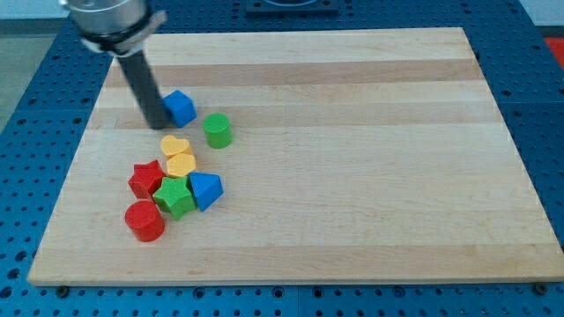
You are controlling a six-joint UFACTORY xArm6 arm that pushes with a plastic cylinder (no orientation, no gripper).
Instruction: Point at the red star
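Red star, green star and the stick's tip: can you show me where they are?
red star [145, 179], camera view, on its top face.
green star [174, 195], camera view, on its top face.
my tip [156, 125], camera view, at the rod's very end, beside the blue block [181, 107].

Tool's tip [155, 124] touching cube [181, 107] from view's left, upper-left desk [370, 106]. Cylinder [217, 129] just right. Star [146, 179] below, leftmost in lower cluster.

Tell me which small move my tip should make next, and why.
Probably slide my tip toward the view's bottom, stopping just short of the red star. The tip now sits beside the blue block, above the star, and the board to the left of the yellow blocks looks free.
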